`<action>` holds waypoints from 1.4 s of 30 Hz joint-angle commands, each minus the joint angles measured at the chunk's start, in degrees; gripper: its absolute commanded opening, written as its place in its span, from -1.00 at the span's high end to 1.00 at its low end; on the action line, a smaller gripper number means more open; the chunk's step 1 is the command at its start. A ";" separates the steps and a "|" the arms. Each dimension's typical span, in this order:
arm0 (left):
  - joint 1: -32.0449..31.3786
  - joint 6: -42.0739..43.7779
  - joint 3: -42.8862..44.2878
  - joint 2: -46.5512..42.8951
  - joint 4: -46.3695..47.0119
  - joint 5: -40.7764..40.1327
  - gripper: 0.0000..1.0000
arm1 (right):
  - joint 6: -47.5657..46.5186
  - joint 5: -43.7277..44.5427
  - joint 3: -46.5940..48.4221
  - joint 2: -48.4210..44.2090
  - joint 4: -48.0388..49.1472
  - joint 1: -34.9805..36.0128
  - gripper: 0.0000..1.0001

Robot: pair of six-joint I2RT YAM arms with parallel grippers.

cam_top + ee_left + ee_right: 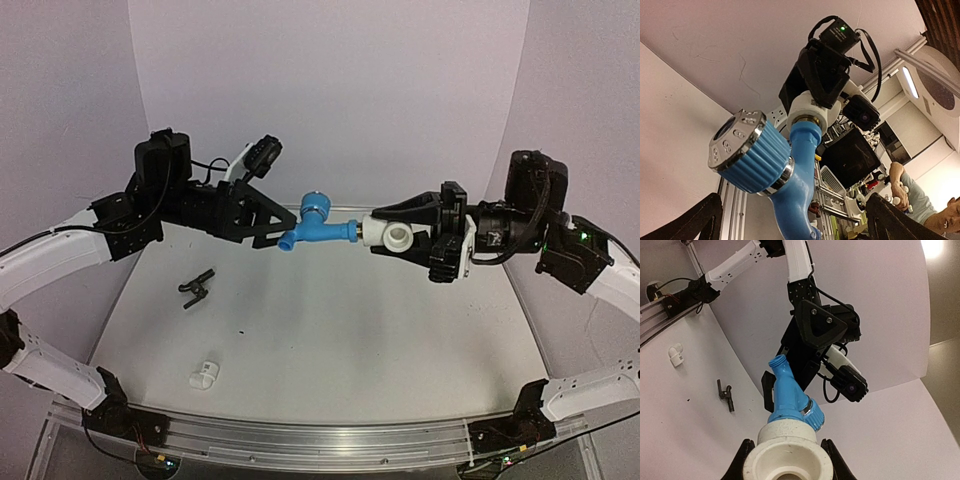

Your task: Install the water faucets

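The bright blue faucet (318, 229) hangs in the air between my two grippers, its ribbed knob pointing up. Its stem sits in a white pipe fitting (389, 235). My right gripper (392, 236) is shut on that fitting; in the right wrist view the fingers (743, 460) press both sides of the fitting (787, 450), with the faucet (790, 392) rising from it. My left gripper (284, 232) is open at the faucet's spout end. In the left wrist view its fingers (700, 220) stand wide apart on either side of the faucet (797, 175), not touching it.
A small black part (197, 289) lies on the table at the left. A second white pipe fitting (203, 374) lies near the front edge. Both also show in the right wrist view, the black part (725, 394) and the fitting (675, 354). A metal rail (300, 440) runs along the near edge.
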 commanded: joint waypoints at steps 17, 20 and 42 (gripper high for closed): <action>-0.02 -0.40 0.76 0.66 10.88 8.46 -0.34 | 7.30 -2.85 3.06 3.27 4.67 1.16 1.00; -0.05 1.29 0.18 -0.29 10.57 7.89 -0.32 | 12.84 -2.22 2.84 3.17 4.91 1.20 1.00; -0.11 11.35 0.41 -4.70 4.00 4.59 0.06 | 43.33 4.29 2.58 4.48 4.93 1.07 1.00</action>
